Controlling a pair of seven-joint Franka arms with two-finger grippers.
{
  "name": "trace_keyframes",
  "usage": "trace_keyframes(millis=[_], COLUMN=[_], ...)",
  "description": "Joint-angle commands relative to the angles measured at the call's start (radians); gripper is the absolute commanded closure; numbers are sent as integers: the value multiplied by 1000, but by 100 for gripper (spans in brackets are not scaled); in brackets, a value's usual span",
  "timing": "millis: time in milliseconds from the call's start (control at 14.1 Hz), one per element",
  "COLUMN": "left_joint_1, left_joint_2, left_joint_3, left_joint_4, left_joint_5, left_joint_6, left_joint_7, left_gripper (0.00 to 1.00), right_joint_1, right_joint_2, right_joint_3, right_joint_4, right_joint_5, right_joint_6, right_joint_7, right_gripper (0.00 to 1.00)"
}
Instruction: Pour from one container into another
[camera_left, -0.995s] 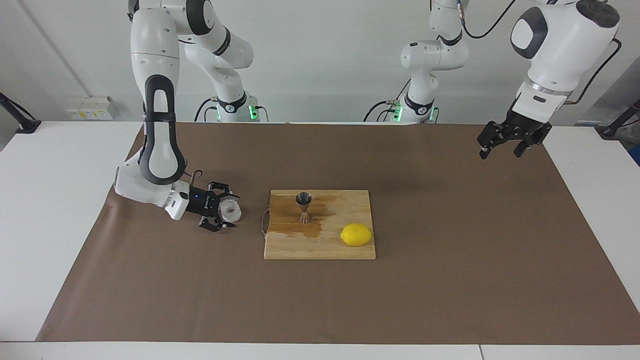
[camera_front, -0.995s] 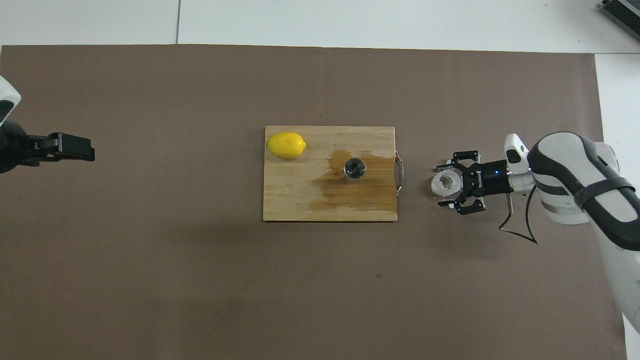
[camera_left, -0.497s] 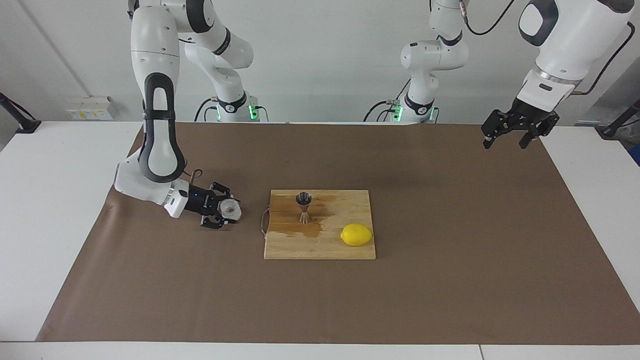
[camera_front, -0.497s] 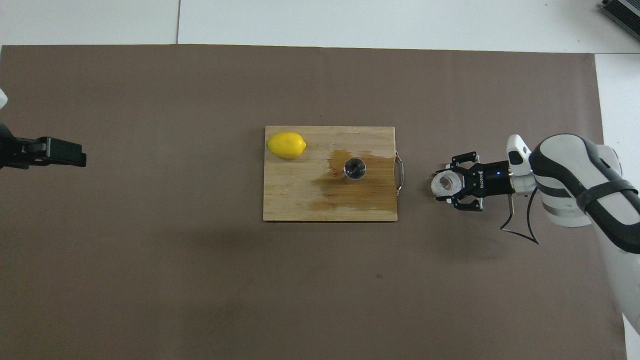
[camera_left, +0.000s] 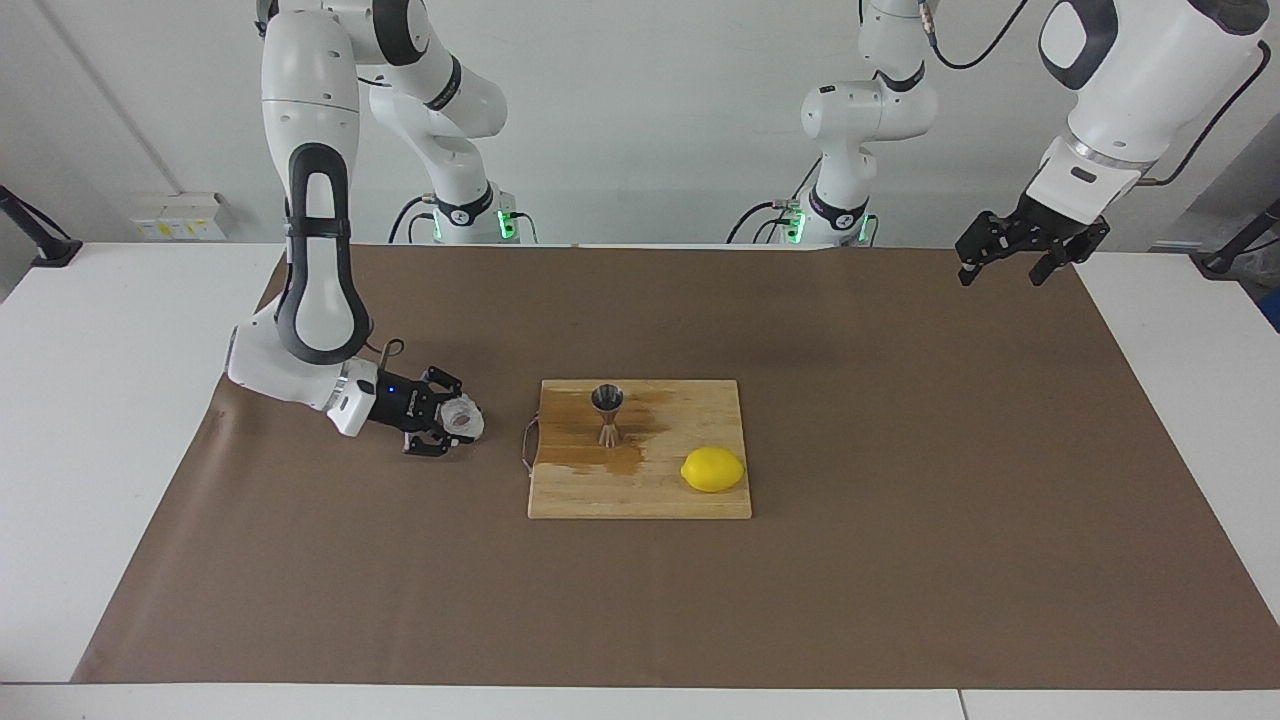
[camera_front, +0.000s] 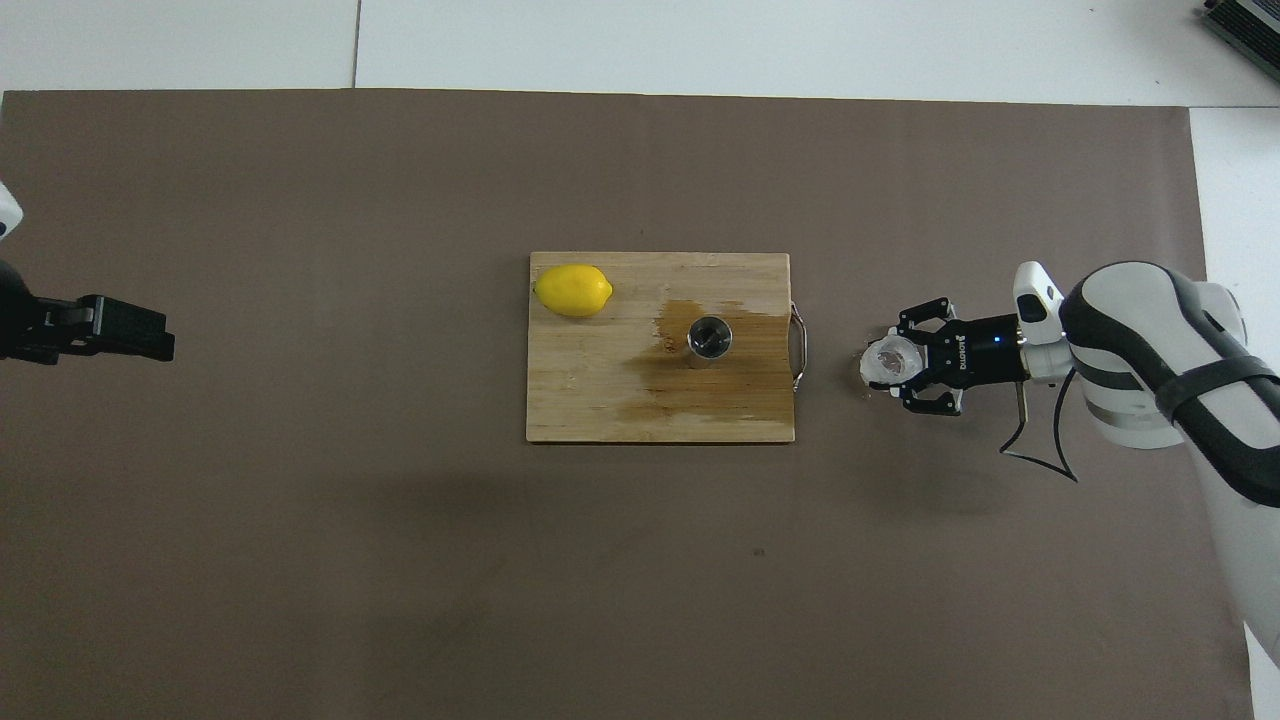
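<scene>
The squat clear glass cup (camera_left: 462, 419) is on the brown mat beside the cutting board's handle, toward the right arm's end; it also shows in the overhead view (camera_front: 888, 362). My right gripper (camera_left: 456, 420) lies low and sideways, shut on the cup (camera_front: 903, 358). The steel hourglass jigger (camera_left: 607, 412) stands upright on the wooden cutting board (camera_left: 640, 495), on a wet brown stain; the overhead view looks into its mouth (camera_front: 709, 336). My left gripper (camera_left: 1028, 257) hangs open and empty, high over the mat's edge at the left arm's end (camera_front: 125, 328).
A yellow lemon (camera_left: 712, 469) lies on the board's corner toward the left arm's end, farther from the robots than the jigger (camera_front: 572, 290). The board (camera_front: 600, 400) has a metal handle (camera_front: 799, 347) facing the cup. A brown mat (camera_left: 900, 560) covers the table.
My right gripper's fingers have closed onto the glass cup, which shifted slightly. My left gripper has risen and drawn back toward its end of the table.
</scene>
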Motion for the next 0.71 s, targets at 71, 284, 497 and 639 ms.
trace_keyframes(millis=[71, 284, 497, 639], left_joint_1=[9, 8, 11, 9], left_joint_2=[-6, -8, -9, -9], left_joint_3=[-5, -6, 1, 2], left_joint_4=[1, 1, -2, -2], left_joint_5=[-15, -14, -14, -14], left_joint_6=[-20, -38, -47, -47], left_joint_7=[17, 17, 18, 17], left_gripper=[0, 0, 0, 0], right_joint_1=[53, 150, 227, 277], right_joint_2=[-55, -106, -114, -111], right_joint_3=[13, 12, 13, 13], right_joint_4=[52, 119, 193, 225], right_joint_5=[-2, -130, -237, -264], right_joint_6=[-19, -14, -14, -3], right_joint_7=[225, 537, 782, 903], right_gripper=[66, 66, 66, 66])
